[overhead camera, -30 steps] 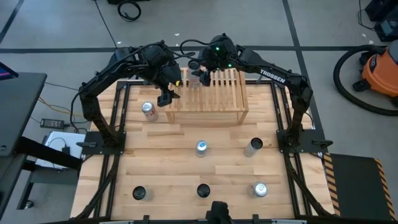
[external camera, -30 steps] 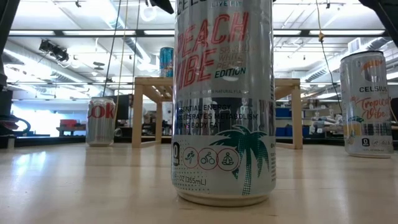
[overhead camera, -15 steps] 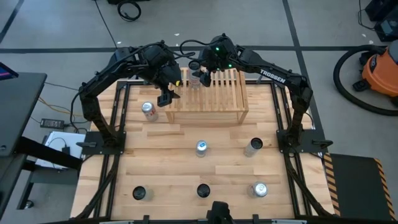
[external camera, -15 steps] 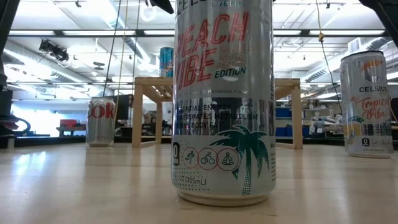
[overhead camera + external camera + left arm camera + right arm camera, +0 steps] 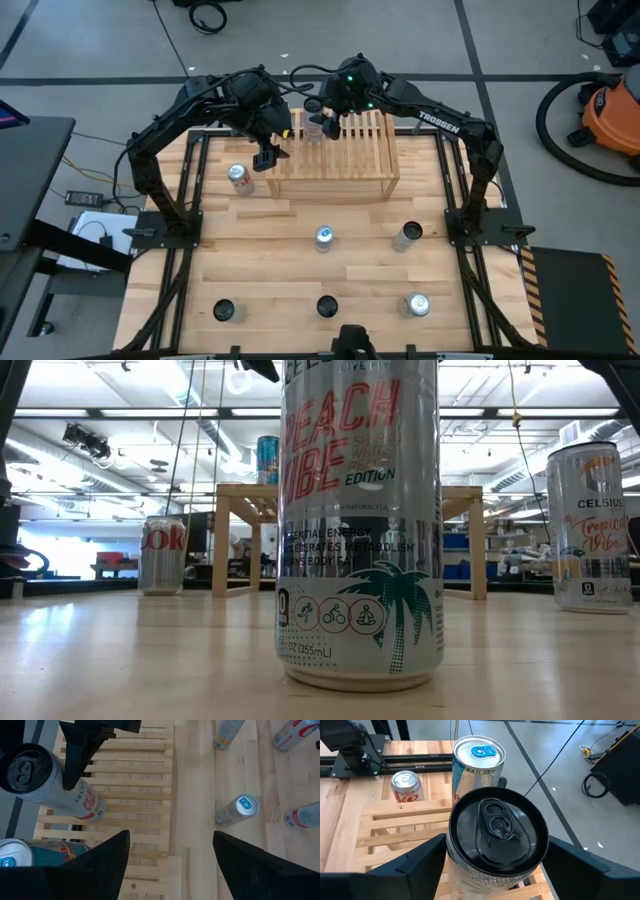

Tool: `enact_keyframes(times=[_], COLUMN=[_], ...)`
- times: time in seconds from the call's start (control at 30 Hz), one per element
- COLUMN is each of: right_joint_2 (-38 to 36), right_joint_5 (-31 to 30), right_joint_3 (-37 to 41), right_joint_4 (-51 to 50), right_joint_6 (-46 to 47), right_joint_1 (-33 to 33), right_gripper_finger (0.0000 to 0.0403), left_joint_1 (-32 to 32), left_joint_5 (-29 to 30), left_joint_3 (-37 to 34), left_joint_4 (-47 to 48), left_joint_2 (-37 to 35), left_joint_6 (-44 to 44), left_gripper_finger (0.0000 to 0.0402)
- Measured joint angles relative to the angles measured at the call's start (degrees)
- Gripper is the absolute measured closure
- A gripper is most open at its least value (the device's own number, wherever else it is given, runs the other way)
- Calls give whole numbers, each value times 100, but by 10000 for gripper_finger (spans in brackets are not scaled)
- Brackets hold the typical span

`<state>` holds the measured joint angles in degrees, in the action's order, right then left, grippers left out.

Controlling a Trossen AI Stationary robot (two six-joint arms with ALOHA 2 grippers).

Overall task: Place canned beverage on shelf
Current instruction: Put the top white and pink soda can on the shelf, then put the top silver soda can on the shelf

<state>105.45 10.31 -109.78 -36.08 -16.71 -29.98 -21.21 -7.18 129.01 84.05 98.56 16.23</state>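
The shelf (image 5: 340, 155) is a low light-wood rack with a slatted top at the table's far middle. A black-topped silver can (image 5: 496, 837) stands upright at the shelf's far left part, with my right gripper (image 5: 496, 870) shut around it. It also shows in the left wrist view (image 5: 45, 782). A blue-topped can (image 5: 478, 762) stands on the slats just beside it. My left gripper (image 5: 170, 865) is open and empty, above the shelf's left end (image 5: 268, 152). My right gripper has one finger (image 5: 407, 870) on each side of the can's round wall (image 5: 457, 870), just below its black top, and slants down from the table's right. The can is upright, its base at the slats (image 5: 100, 807). Whether it rests there does not show.
A Diet Coke can (image 5: 238, 177) stands on the table left of the shelf. Several more cans stand on the near half: two in the middle (image 5: 323, 237) (image 5: 407, 235) and three along the near edge (image 5: 327, 305). One fills the low view (image 5: 360, 520).
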Motion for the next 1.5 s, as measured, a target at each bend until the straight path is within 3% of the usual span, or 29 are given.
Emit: enact_keyframes(times=[0.6,1.0,1.5], right_joint_2=[-31,-583,-1734], right_joint_5=[-15,-15,-13], right_joint_3=[0,0,0], right_joint_4=[36,8,-2253], right_joint_6=[-136,-105,-37], right_joint_1=[0,0,557], right_gripper_finger=[39,37,37], left_joint_1=[0,2,253], left_joint_5=[0,0,2], left_joint_3=[0,2,2], left_joint_4=[6,50,583], left_joint_2=[0,0,0], left_joint_6=[2,0,-261], left_gripper_finger=[113,113,113])
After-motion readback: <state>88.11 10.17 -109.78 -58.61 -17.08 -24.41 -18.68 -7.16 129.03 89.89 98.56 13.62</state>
